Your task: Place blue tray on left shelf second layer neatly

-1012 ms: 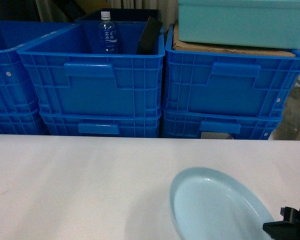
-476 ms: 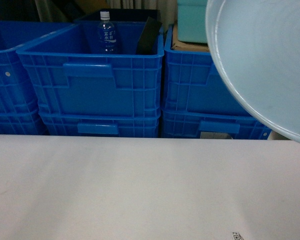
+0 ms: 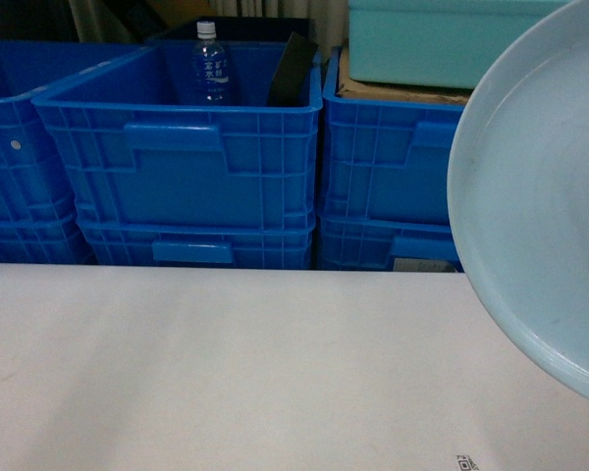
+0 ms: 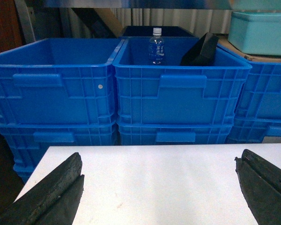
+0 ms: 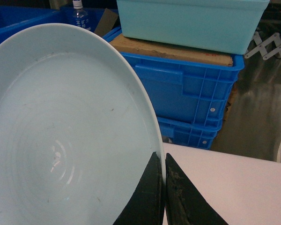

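On my right wrist feed the right gripper (image 5: 164, 187) has its 2 dark fingers (image 5: 147, 197) pinched onto the rim of the blue tray (image 5: 61, 136), 1 finger on each face of the edge; the tray stands tilted up off the white table (image 3: 226, 373), spreading left of and above the fingertips. In the head view that 1 tray (image 3: 540, 196) fills the right side, held in the air in front of the crates. Beyond the fingertips I count 1 teal tub (image 5: 192, 21) sitting on 1 brown board (image 5: 173, 49), which lies on top of a blue crate (image 5: 187, 93). The left gripper (image 4: 161, 187) is spread wide, its 2 fingers (image 4: 51, 194) well apart and holding nothing, over the near table edge. Straight ahead between those fingers stands 1 open crate (image 4: 178, 93) with 1 clear water bottle (image 4: 156, 45) and 1 black object (image 4: 201, 50) inside; another open crate (image 4: 54, 89) stands just left of it. Both rest on lower crates.
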Robot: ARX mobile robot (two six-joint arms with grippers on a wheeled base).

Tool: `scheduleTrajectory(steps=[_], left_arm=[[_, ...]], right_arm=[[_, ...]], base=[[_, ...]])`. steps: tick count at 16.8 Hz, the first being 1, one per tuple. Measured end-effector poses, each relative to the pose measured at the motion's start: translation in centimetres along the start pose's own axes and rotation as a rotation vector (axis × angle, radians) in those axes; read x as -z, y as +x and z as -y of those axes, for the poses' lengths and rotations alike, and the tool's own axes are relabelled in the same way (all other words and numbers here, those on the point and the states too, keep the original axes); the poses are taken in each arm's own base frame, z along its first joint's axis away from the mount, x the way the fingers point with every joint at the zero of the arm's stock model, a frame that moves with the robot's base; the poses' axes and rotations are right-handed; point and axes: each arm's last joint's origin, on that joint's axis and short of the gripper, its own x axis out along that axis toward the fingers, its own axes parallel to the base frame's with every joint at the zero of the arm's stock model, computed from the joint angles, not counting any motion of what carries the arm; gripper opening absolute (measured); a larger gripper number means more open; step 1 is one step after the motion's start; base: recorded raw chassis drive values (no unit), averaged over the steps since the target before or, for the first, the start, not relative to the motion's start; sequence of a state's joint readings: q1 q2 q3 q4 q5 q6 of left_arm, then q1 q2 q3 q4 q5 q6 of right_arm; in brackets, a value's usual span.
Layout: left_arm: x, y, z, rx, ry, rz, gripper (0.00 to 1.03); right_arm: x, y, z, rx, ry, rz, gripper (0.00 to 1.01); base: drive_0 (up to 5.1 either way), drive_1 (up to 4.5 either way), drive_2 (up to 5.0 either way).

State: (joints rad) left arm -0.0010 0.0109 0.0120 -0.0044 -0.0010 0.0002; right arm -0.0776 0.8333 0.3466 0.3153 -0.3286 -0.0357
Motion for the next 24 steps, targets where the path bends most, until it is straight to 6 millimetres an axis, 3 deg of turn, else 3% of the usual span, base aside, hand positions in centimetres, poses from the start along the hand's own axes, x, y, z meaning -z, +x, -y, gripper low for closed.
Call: scheduleTrajectory(steps=[11, 24], left_arm=[[-0.01, 0.0, 0.0, 0.0, 0.0, 0.001, 0.98], [-0.02, 0.0, -0.02, -0.003, 0.0, 0.002, 0.98]], right_arm=[[0.54, 0.01, -0.03, -0.004, 0.02, -0.022, 0.02], [0.64, 0.03, -0.12, -0.01, 0.021, -0.026, 0.02]], base=[[0.3, -0.16, -0.2], [3.8, -4.7, -1.7]])
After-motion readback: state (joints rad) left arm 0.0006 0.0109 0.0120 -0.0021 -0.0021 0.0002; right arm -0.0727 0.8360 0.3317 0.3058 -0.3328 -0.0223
